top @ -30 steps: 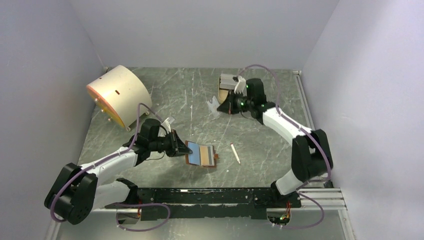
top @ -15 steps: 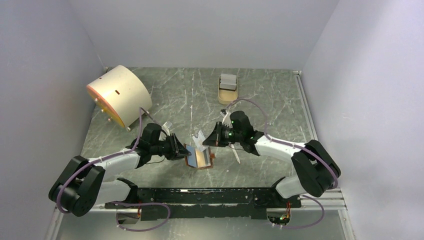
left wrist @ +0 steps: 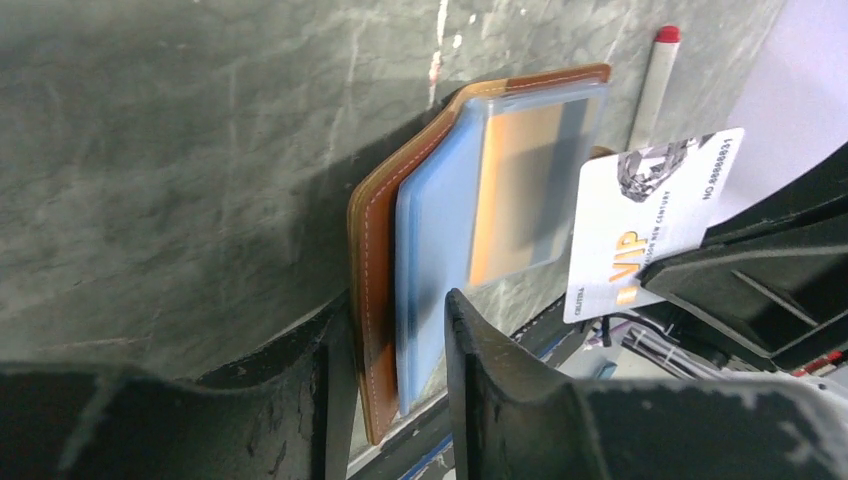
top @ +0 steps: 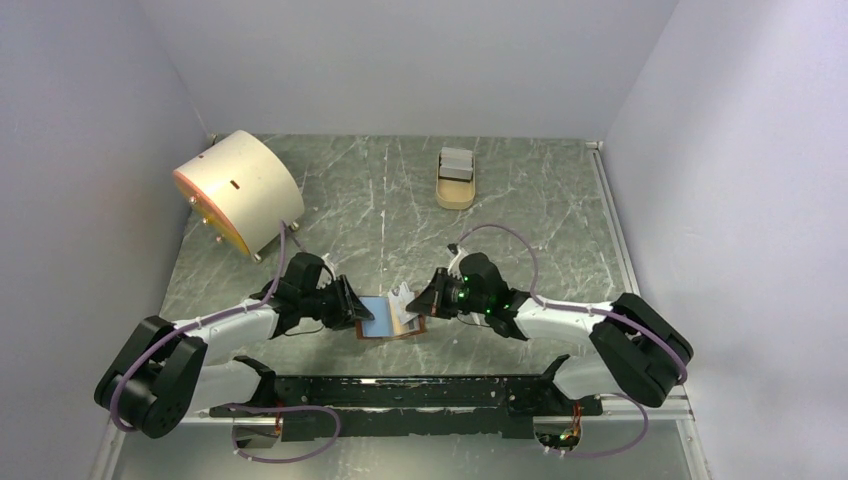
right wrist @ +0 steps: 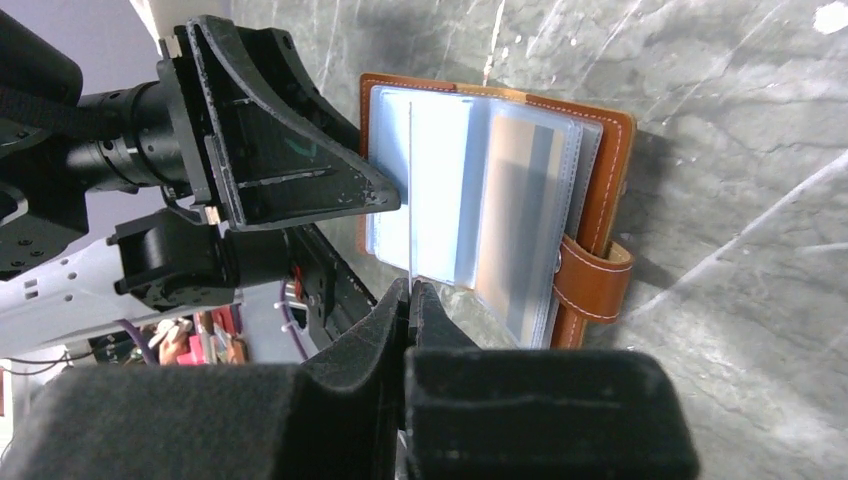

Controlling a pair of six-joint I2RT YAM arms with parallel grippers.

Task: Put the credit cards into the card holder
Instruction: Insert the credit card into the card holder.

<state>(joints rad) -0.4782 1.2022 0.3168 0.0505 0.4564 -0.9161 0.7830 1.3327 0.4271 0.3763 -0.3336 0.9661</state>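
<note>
The card holder (top: 385, 320) is a brown leather wallet lying open near the table's front middle, its light blue sleeves up. It also shows in the left wrist view (left wrist: 520, 170) and the right wrist view (right wrist: 520, 200). My left gripper (top: 355, 305) (left wrist: 395, 350) is partly open around the wallet's left edge. My right gripper (top: 418, 300) (right wrist: 410, 290) is shut on a white credit card (top: 402, 297) marked VIP (left wrist: 640, 230). It holds the card on edge (right wrist: 411, 180) just above the open sleeves. More credit cards (top: 457, 160) lie stacked in the tan tray.
The tan oval tray (top: 457, 192) stands at the back middle. A big cream drum (top: 235, 185) lies at the back left. A thin white pen with a red tip (left wrist: 655, 80) lies just beyond the wallet. The wallet's snap tab (right wrist: 590, 280) points toward my right gripper.
My right arm has come from the tray at the back down to the wallet, carrying the white card. My left gripper has stayed on the wallet and pulled it slightly nearer.
</note>
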